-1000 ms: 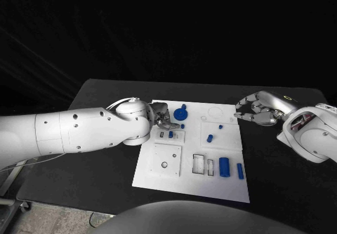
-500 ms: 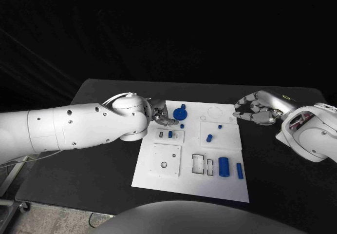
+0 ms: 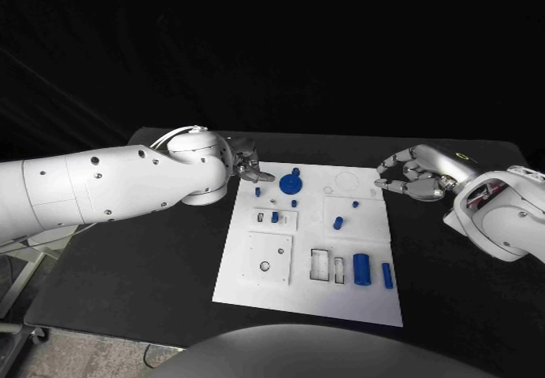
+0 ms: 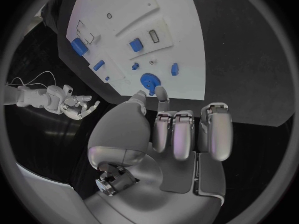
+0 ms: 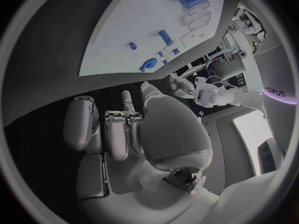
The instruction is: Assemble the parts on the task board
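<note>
Head view, left hand: the silver left hand [image 3: 246, 167] hangs at the far left corner of the flat white task board [image 3: 261, 290], fingers curled loosely, nothing in them.
Left wrist view: the left hand's fingertips [image 4: 160, 91] sit just short of a round blue gear-shaped part [image 4: 148, 79] standing on the board; I cannot tell if they touch it.
Right hand: the silver right hand [image 3: 416, 176] is off the board's far right corner, over the black bench [image 3: 159, 260], fingers bent inward and apart, empty.
Gear part: in the head view the gear [image 3: 293, 184] lies just beside the left hand, toward the board's middle.
Small blue pegs: several [image 3: 339, 223] stand between the two hands, in the board's far half.
Blue cylinder: a thick one [image 3: 362, 268] lies with a thinner blue rod [image 3: 386, 276] beside it, well apart from both hands, on the board's near right part.
</note>
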Robot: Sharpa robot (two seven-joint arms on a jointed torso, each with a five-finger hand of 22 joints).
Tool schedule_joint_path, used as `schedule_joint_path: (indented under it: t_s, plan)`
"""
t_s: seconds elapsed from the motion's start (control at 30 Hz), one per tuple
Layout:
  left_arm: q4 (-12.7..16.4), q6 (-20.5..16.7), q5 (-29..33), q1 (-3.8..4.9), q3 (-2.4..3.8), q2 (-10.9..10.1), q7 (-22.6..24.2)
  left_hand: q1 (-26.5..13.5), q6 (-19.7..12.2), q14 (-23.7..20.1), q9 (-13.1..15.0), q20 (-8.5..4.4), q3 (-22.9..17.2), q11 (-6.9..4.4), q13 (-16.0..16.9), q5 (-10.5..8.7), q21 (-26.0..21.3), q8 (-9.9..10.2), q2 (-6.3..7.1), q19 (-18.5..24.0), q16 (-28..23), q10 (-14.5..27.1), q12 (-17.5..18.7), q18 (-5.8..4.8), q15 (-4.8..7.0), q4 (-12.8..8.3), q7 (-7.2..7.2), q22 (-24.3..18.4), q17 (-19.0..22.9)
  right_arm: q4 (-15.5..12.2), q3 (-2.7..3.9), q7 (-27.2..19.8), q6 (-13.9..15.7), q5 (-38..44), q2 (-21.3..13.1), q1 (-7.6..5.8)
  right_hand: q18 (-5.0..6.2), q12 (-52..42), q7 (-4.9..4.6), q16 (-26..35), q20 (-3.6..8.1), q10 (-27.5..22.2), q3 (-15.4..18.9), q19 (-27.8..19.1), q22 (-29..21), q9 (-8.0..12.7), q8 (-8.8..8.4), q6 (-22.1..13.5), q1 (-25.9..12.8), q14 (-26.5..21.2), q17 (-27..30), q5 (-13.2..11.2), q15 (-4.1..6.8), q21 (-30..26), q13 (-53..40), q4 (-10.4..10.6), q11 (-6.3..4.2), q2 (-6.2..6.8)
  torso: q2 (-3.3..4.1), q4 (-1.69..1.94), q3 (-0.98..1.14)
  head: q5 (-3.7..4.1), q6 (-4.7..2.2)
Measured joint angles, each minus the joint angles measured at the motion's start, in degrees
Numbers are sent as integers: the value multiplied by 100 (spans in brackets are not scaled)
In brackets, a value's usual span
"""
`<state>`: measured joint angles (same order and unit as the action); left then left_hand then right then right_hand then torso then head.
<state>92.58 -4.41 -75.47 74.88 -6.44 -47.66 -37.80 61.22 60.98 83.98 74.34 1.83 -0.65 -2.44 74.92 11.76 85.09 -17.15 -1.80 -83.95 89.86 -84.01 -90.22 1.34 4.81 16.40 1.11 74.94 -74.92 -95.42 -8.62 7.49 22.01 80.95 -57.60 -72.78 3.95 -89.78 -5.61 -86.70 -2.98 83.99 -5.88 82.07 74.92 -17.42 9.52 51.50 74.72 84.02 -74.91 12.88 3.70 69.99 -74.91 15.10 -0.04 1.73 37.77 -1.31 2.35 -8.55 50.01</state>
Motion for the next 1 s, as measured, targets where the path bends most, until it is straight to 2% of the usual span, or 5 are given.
schedule_joint_path:
  t_s: [0.1,0.33,0.77,1.0]
  plan:
    - [-109,54,14,4,-3,-6,-3,0,0,0,5,0,0,0,0,0,0,0,0,0,0,0,0,0,0,0,0,0,0,-10,0,-14,6,-15,-19,0,0,0,0,0,0,0,0,0,0,0,0,0,0,0,0,0,0,0,0,0,0,0,4,6,-7,3,0]
    - [-370,129,52,5,-9,34,-8,0,-39,0,5,0,0,0,0,0,0,0,0,0,0,0,0,0,0,0,0,-1,0,-22,0,-28,8,-34,-47,0,0,0,-21,0,0,0,0,0,-1,5,0,21,0,0,0,32,0,0,0,0,0,0,5,10,-7,-8,0]
    - [-885,281,218,-41,-15,404,-2,22,-60,0,18,0,32,0,0,-18,0,28,22,0,0,0,0,0,0,14,21,-2,1,-46,0,-44,5,-54,-62,0,0,0,-21,0,0,0,0,0,-1,10,0,21,-25,0,0,65,0,0,1,0,0,-25,1,1,-8,-16,0]
    - [-1055,343,293,-77,-15,536,11,22,-81,0,17,0,56,0,0,-34,-22,54,22,0,0,0,0,1,0,24,41,-2,1,-53,0,-45,1,-60,-73,0,0,0,-21,0,0,0,0,0,-2,10,0,21,-23,0,1,96,0,0,1,0,0,-23,-4,-2,-3,-16,0]
